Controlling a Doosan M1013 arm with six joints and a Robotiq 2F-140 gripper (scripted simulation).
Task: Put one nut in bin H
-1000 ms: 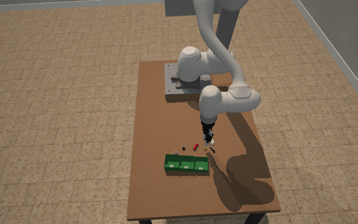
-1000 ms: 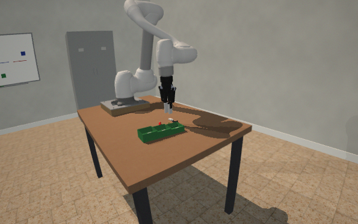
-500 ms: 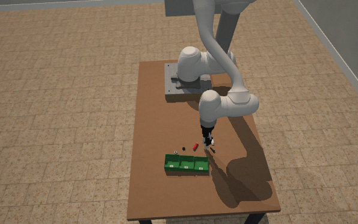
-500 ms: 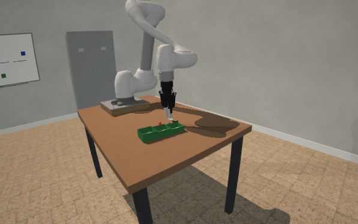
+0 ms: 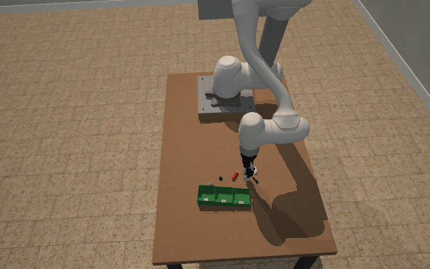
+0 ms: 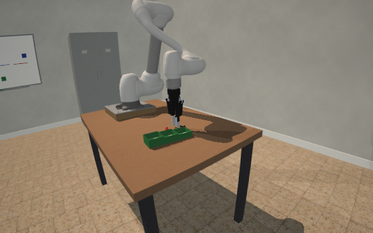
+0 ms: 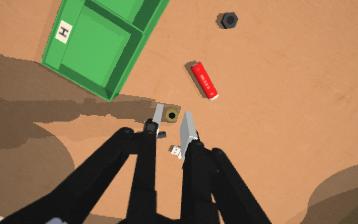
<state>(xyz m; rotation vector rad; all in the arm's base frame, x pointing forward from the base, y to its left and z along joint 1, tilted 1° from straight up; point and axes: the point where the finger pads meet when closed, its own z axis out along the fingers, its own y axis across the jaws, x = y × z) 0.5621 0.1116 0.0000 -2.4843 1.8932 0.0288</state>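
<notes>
A small brass nut (image 7: pixel 170 115) lies on the brown table (image 7: pixel 290 130) (image 5: pixel 193 224), just off the corner of the green bin marked H (image 7: pixel 95 50) (image 5: pixel 241 198) (image 6: pixel 184 132). My gripper (image 7: pixel 171 117) (image 5: pixel 248 178) (image 6: pixel 177 126) points straight down over this nut. Its fingers are narrowed but still apart, one on each side of the nut in the wrist view, not closed on it. A dark hex nut (image 7: pixel 228 20) (image 5: pixel 220 178) lies farther off. A third small nut (image 5: pixel 210 182) lies by the far end of the bins.
Bin H is the end one in a row of three joined green bins (image 5: pixel 223 197) (image 6: pixel 167 138). A red cylinder (image 7: pixel 204 81) (image 5: pixel 235 176) lies between the brass and dark nuts. A small white piece (image 7: pixel 176 149) lies beside one finger. The arm's grey base plate (image 5: pixel 225 108) is at the back.
</notes>
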